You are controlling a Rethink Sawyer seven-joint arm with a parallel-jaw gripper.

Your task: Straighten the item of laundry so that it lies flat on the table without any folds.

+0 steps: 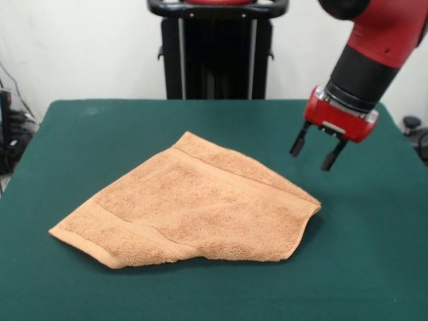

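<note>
The orange-tan towel (190, 210) lies a little left of the frame's centre on the green table (374, 267), doubled over on itself into an uneven four-cornered shape, with one ribbed band running along its lower-left edge and another along the upper-right edge. Its corners point to the lower left, the top centre and the right, and a folded layer shows at the right-hand tip. In the upper right of the frame the red and black gripper (313, 150) hangs above the table, apart from the towel, its two dark fingers (298, 142) spread with nothing between them.
</note>
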